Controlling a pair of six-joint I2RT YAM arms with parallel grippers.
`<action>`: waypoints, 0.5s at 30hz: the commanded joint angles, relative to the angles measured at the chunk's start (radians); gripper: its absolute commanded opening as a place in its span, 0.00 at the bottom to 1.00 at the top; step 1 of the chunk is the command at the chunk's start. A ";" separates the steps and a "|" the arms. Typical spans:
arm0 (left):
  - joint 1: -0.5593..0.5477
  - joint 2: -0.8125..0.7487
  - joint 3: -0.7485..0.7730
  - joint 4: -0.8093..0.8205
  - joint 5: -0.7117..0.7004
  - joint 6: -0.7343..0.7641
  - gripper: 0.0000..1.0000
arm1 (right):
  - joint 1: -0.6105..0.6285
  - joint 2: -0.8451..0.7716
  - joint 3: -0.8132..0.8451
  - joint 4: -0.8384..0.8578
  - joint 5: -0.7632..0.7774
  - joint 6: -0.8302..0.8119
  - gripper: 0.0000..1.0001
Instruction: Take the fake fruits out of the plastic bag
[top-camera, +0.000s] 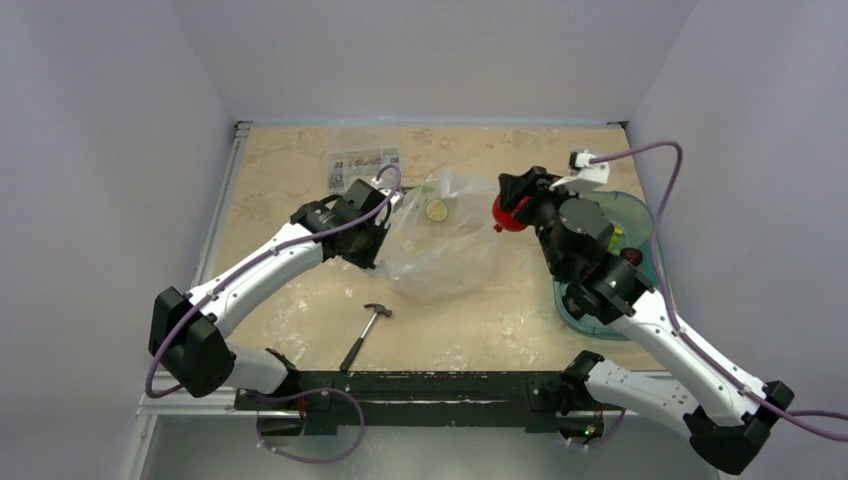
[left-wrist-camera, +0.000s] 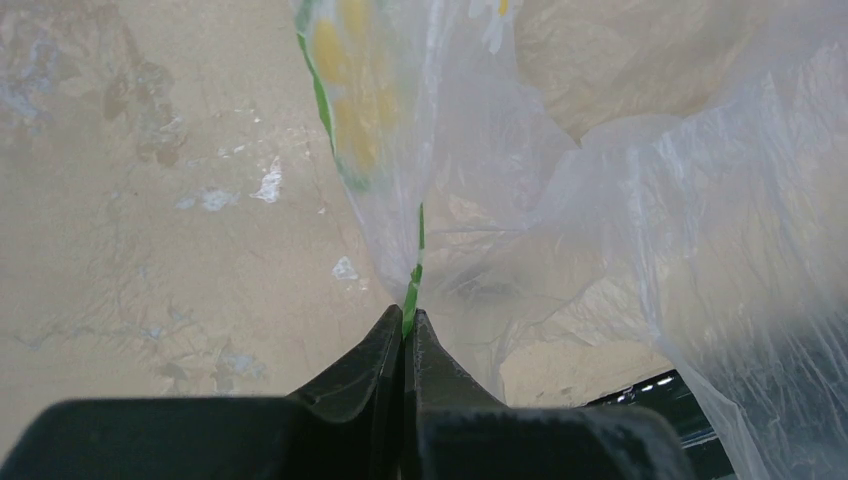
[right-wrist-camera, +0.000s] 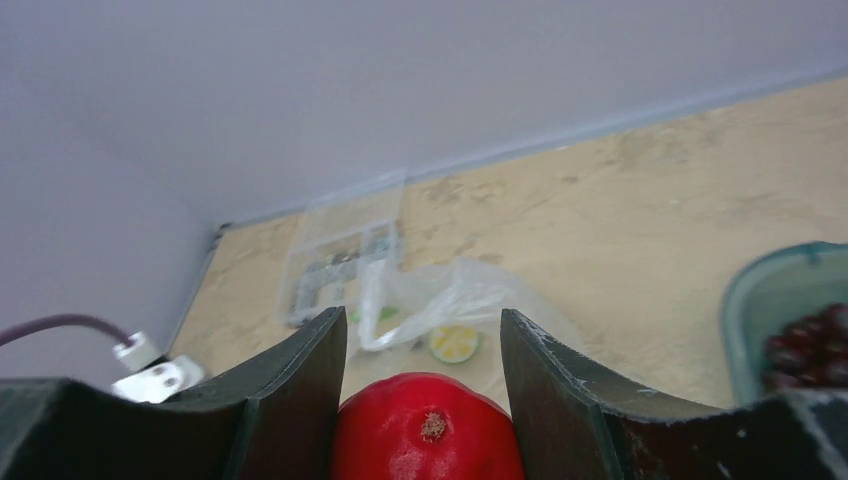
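The plastic bag lies crumpled at the table's middle, with a lime slice inside near its far edge. My left gripper is shut on the bag's left edge. In the left wrist view the fingers pinch a green-striped fold of the bag, and yellow shapes show blurred through the film. My right gripper is shut on a red fruit and holds it above the table, just right of the bag. The right wrist view shows that red fruit between the fingers, with the bag and lime slice beyond.
A teal bowl at the right holds dark fruits and lies partly under my right arm. A hammer lies near the front edge. A clear box of small parts stands at the back.
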 joint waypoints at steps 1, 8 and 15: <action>0.059 0.013 0.107 -0.073 -0.019 -0.027 0.00 | -0.014 -0.028 0.027 -0.228 0.441 0.016 0.00; 0.136 0.030 0.118 -0.046 -0.160 0.008 0.00 | -0.304 -0.018 -0.065 -0.306 0.413 0.050 0.00; 0.151 -0.037 0.028 0.041 -0.145 0.022 0.22 | -0.528 0.119 -0.147 -0.303 0.243 0.099 0.00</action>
